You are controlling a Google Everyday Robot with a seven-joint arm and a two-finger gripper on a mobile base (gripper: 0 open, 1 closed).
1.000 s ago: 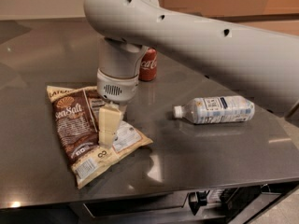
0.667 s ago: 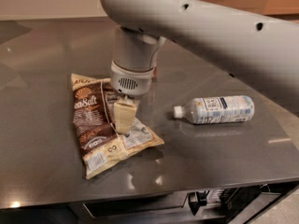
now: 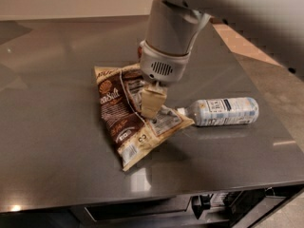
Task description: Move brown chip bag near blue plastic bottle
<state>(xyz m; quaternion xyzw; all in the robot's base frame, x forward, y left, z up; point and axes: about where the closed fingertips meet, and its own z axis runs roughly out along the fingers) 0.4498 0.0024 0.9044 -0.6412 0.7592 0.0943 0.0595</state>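
The brown chip bag (image 3: 117, 114) hangs crumpled from my gripper just above the dark table, with its "Sea Salt" panel at the left and its white label under the gripper. My gripper (image 3: 152, 104) comes down from above onto the bag's right half, and its cream fingers (image 3: 153, 100) are pinched on a fold of the bag. The blue plastic bottle (image 3: 223, 111) lies on its side just to the right, cap pointing left. The cap almost touches the bag's right corner.
The grey table (image 3: 52, 151) ends at a front edge below the bag and at a right edge just past the bottle. My large arm (image 3: 171, 23) covers the back middle. A red sliver of a can (image 3: 140, 51) shows behind it.
My gripper has lifted the chip bag and carried it to the right above the table, so the bag's right corner is now next to the bottle's cap. The bottle has stayed in place.
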